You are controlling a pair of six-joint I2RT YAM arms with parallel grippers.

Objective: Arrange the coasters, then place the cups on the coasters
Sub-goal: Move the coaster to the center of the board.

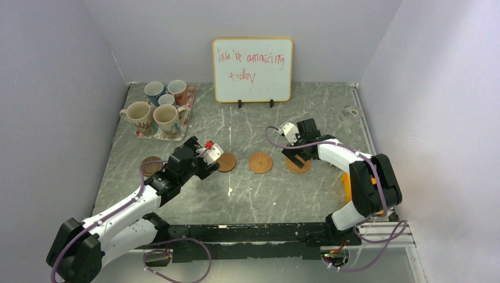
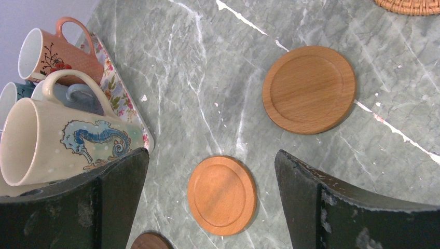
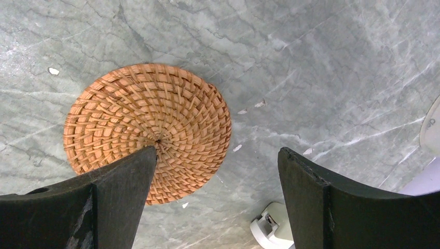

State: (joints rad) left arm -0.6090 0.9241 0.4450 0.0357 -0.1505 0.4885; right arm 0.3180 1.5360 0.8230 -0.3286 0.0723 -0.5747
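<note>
Five cups (image 1: 158,106) stand together on a floral tray (image 1: 180,131) at the back left. Along the table's middle lie a dark brown coaster (image 1: 152,165), a wooden coaster (image 1: 226,161) and two woven coasters (image 1: 260,162), (image 1: 298,164). My left gripper (image 1: 203,167) hangs open above a second wooden coaster (image 2: 222,195), which lies flat between its spread fingers (image 2: 119,197) without touching them. The cream seahorse cup (image 2: 57,140) and the orange cup (image 2: 57,54) show to their left. My right gripper (image 1: 298,158) is open over the right woven coaster (image 3: 148,129), empty.
A whiteboard (image 1: 252,69) with red writing stands at the back centre. A small white roll (image 1: 351,112) lies at the back right by the wall. Grey walls close in the marble table on three sides.
</note>
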